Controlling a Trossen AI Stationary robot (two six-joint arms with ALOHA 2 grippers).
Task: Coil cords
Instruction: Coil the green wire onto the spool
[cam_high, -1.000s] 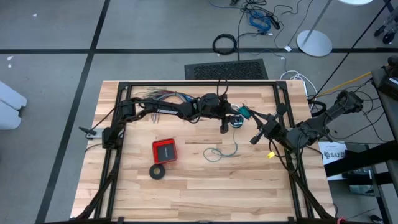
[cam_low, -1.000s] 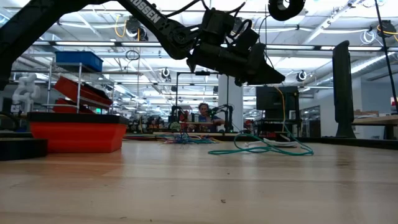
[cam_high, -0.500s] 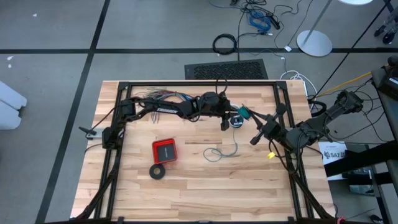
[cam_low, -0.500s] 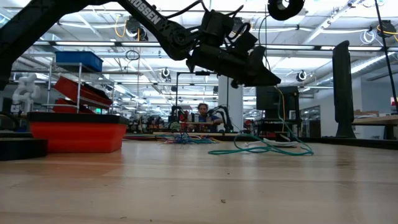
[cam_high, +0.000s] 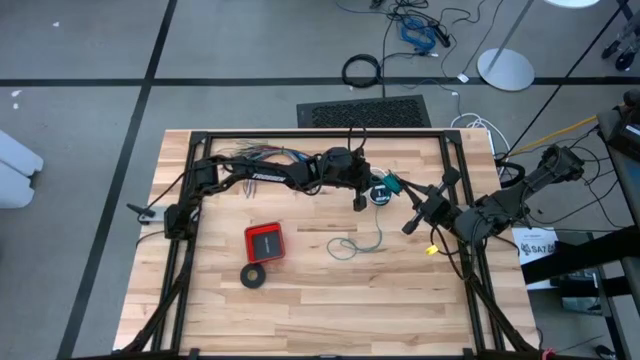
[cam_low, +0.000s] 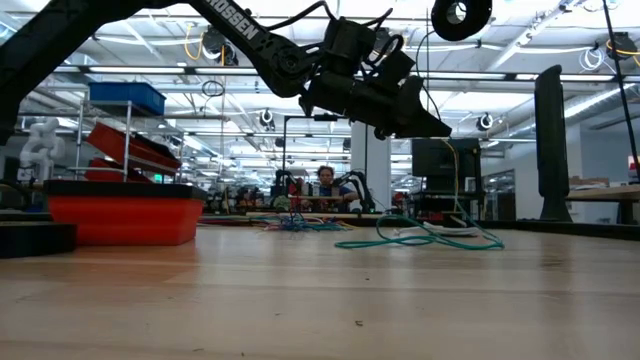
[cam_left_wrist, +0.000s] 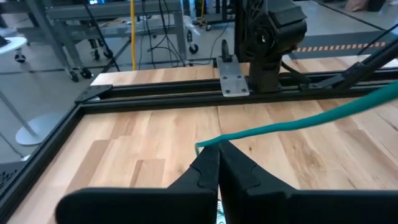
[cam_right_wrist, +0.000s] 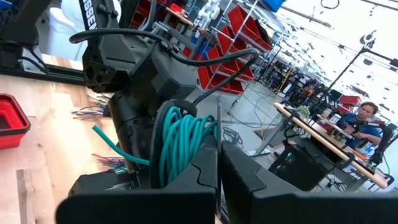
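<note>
— Where's the left gripper (cam_high: 360, 205) right now?

— Up off the boards, past the table's middle toward the back rail (cam_high: 320, 134). Fingers (cam_left_wrist: 208, 171) pressed tight together, pinching the end of the teal wire (cam_left_wrist: 292, 123), which runs off sideways over the wood.

— And the right gripper (cam_high: 410, 222)?

— Just beside it, toward the right edge, also raised. Its fingers (cam_right_wrist: 205, 168) are clamped shut on a small coil of teal wire (cam_right_wrist: 180, 140), loops standing up between them.

— Any cord on the table itself?

— A loose loop, the teal cord (cam_high: 355, 243), lies flat near the middle, clear of both arms. From table height a tangle of teal strands (cam_low: 420, 236) sprawls on the far boards under the left arm.

— Room to move?

— Front half is open wood. A red tray (cam_high: 265, 241) and a black ring (cam_high: 254, 276) sit left of centre, well apart from the cord. The coloured wire bundle (cam_high: 270, 154) fans along the back rail.
</note>
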